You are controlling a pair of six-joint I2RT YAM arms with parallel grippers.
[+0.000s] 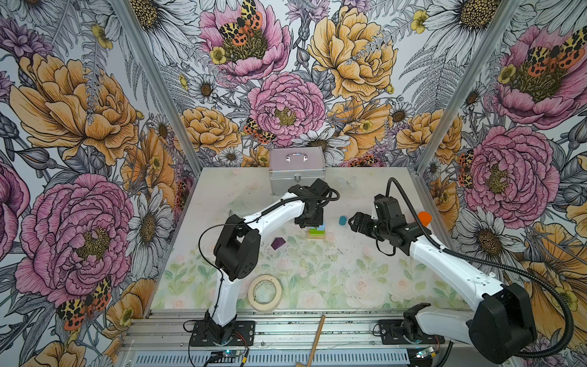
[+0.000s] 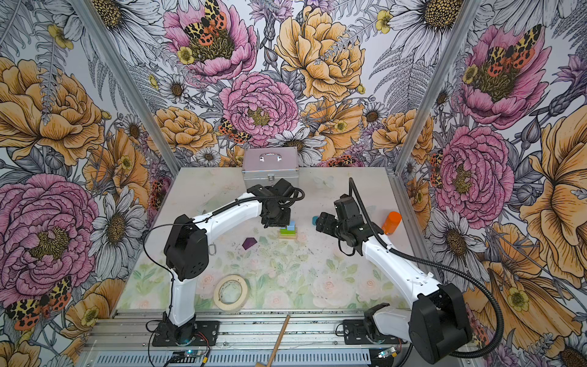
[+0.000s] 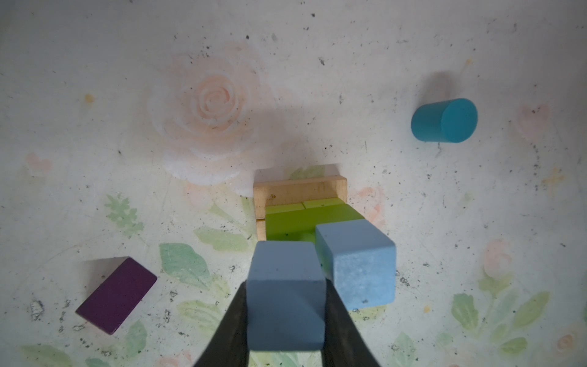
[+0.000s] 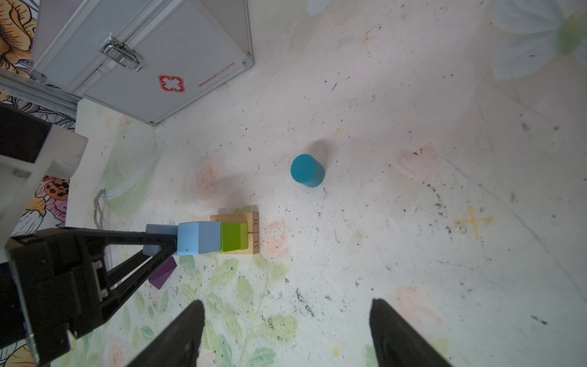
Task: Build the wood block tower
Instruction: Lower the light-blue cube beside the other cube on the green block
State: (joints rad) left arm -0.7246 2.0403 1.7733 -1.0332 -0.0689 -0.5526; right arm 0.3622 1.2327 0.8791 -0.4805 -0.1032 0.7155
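The tower point(image 1: 316, 234) stands mid-table: tan bars point(image 3: 298, 189) at the base, lime-green blocks point(image 3: 305, 216) on them, and a light-blue cube point(image 3: 359, 263) on top. My left gripper point(image 3: 286, 286) is shut on a second light-blue cube point(image 3: 286, 317), held beside the first and a little higher. The teal cylinder point(image 4: 306, 170) stands on the table to the tower's right. My right gripper point(image 4: 286, 305) hovers open and empty near it. The purple roof block point(image 1: 278, 243) lies on the table left of the tower.
A metal case point(image 1: 297, 170) stands at the back, behind the left arm. An orange container point(image 2: 391, 222) stands at the right edge, behind the right arm. A beige tape roll point(image 1: 265, 292) lies near the front edge.
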